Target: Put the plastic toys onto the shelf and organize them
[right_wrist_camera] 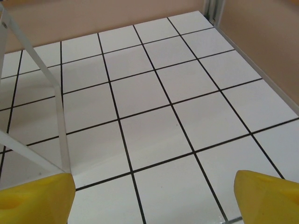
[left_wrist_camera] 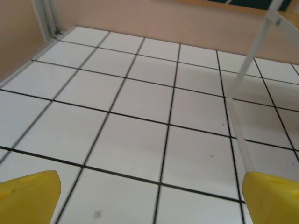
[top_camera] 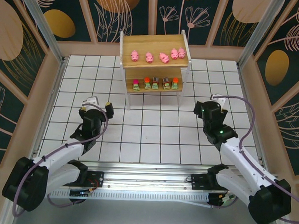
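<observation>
Shelf, 12 o'clock, bears 5 pigs above 5 blocks; left gripper and right gripper gape wide, empty.

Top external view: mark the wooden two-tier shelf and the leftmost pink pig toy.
Wooden two-tier shelf (top_camera: 155, 43), top external view, bare top board.
Leftmost pink pig toy (top_camera: 135, 55), top external view, its body.
</observation>
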Controlling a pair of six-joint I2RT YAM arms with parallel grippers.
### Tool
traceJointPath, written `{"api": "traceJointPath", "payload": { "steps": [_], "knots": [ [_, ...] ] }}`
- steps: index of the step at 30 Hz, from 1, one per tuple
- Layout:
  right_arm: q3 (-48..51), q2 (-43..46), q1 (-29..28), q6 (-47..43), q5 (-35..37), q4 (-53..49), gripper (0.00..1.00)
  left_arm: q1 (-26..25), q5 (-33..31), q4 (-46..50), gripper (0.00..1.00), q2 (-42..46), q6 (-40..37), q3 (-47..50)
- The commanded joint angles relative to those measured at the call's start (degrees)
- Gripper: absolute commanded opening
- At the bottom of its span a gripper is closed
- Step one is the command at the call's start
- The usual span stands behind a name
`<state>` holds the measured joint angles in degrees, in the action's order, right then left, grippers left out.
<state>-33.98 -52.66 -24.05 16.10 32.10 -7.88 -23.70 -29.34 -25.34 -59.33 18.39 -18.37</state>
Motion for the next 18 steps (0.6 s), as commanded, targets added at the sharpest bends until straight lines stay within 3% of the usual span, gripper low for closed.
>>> {"api": "traceJointPath", "payload": {
  "steps": [1, 5, 9, 13, 18],
  "knots": [
    [4.47, -0.90, 0.97, -6.96, -0.39, 14.20, 0.89, 2.20, -1.06, -8.60, 0.99, -0.67, -7.50, -0.36],
    [10.21, -1.60, 3.60, -10.92, -0.34, 24.52, 0.89, 6.75, -0.75, -11.46, 0.99, -1.47, -8.56, 0.05],
    [14.76, -2.39, 9.13, -12.61, -2.94, 34.12, 0.89, 11.39, 4.37, -20.43, 0.99, -2.06, -12.99, 3.25],
    [18.12, -3.55, 14.50, -13.47, -9.96, 43.46, 0.88, 15.16, 7.52, -28.19, 0.99, -8.51, -17.84, 3.69],
    [19.93, -8.51, 16.51, -16.70, -13.82, 53.13, 0.88, 18.97, 13.76, -40.56, 0.99, -17.03, -16.20, 5.67]
  ]
}}
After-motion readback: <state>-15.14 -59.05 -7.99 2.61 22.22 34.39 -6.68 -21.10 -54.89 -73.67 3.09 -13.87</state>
